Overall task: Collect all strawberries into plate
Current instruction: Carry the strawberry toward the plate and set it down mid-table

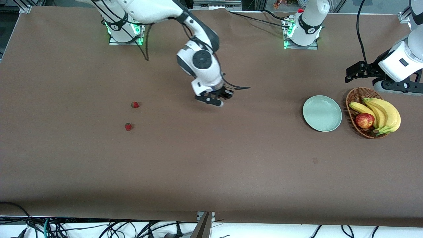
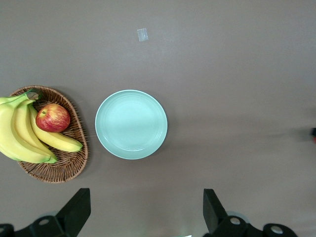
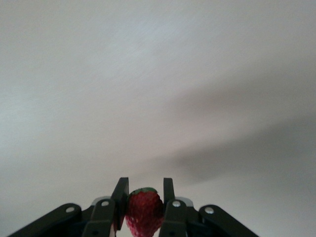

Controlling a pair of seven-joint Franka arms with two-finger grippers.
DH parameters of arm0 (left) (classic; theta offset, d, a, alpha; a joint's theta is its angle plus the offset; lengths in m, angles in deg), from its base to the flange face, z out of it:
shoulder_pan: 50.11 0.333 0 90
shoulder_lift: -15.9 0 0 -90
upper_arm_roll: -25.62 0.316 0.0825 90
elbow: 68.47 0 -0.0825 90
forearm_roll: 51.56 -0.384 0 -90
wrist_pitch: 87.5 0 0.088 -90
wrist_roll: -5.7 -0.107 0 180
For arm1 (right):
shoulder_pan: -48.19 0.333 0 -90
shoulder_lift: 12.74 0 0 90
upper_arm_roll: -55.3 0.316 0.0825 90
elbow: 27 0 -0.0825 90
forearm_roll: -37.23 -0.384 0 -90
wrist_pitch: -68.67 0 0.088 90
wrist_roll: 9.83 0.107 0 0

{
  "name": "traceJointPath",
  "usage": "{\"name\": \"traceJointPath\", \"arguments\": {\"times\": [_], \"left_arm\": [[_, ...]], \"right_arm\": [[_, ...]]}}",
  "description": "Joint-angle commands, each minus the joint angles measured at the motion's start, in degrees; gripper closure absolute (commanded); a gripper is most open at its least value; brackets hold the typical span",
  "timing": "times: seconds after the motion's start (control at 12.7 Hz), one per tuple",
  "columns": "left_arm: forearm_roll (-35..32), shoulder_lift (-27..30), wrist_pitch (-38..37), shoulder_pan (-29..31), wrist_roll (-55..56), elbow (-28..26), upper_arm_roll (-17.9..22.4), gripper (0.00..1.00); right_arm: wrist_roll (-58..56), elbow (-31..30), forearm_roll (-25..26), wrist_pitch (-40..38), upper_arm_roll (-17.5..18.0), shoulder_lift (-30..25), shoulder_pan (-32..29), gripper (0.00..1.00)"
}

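My right gripper (image 1: 220, 100) is up over the middle of the table, shut on a red strawberry (image 3: 144, 210) with a green top, seen between its fingers in the right wrist view. Two more strawberries lie on the table toward the right arm's end: one (image 1: 134, 104) and one (image 1: 128, 126) nearer the front camera. The pale mint-green plate (image 1: 322, 113) lies empty toward the left arm's end, beside the basket; it also shows in the left wrist view (image 2: 131, 124). My left gripper (image 2: 145, 212) is open and empty, waiting high near the plate and basket.
A brown wicker basket (image 1: 353, 96) with bananas (image 1: 383, 114) and a red apple (image 1: 364, 120) stands beside the plate at the left arm's end. A small scrap of tape (image 2: 142, 34) lies on the brown table. Cables hang along the front edge.
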Motion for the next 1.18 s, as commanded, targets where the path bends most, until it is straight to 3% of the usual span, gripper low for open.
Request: {"name": "traceJointPath", "arguments": {"times": [0.0, 0.16, 0.24, 0.32, 0.39, 0.63, 0.87, 1.03, 1.1], "left_arm": [[1.47, -0.21, -0.22, 0.06, 0.61, 0.97, -0.06, 0.0], [1.47, -0.21, -0.22, 0.06, 0.53, 0.97, -0.06, 0.0], [1.47, -0.21, -0.14, 0.06, 0.53, 0.97, -0.06, 0.0], [1.47, -0.29, 0.04, 0.06, 0.53, 0.97, 0.03, 0.0], [1.55, -0.3, 0.3, 0.06, 0.53, 0.71, 0.03, 0.0], [1.55, -0.21, 1.53, 0.24, 0.61, -0.26, 0.03, 0.0], [1.55, 0.4, 5.21, 0.33, 0.61, -4.63, 0.03, 0.0], [1.82, 1.11, 8.72, 0.33, 0.7, -8.59, -0.23, 0.0], [2.34, 1.37, 9.96, 0.24, 0.7, -10.7, -0.41, 0.0]], "right_arm": [[8.46, 12.08, 0.06, 1.47, -0.69, 8.14, 4.75, 0.94], [11.91, 12.19, 0.5, 7.63, -1.74, 10.34, 7.05, 0.82], [11.92, 12.18, 0.5, 8.09, -2.53, 10.61, 7.58, 0.69], [12.01, 12.18, 0.59, 8.09, -2.63, 10.36, 7.58, 0.23], [12.01, 12.18, 0.42, 7.57, -2.63, 9.31, 7.5, 0.01], [9.91, 11.39, 0.68, -2.15, -4.65, 3.78, 5.57, 0.01], [0.8, 11.04, 0.68, -17.86, -5.7, -1.32, 1.62, 0.0], [-6.76, 7.98, 0.77, -25.54, -10.34, -5.53, 1.43, 0.0], [-12.71, 3.27, 0.77, -25.48, -12.37, -8.77, 1.43, 0.0]]}}
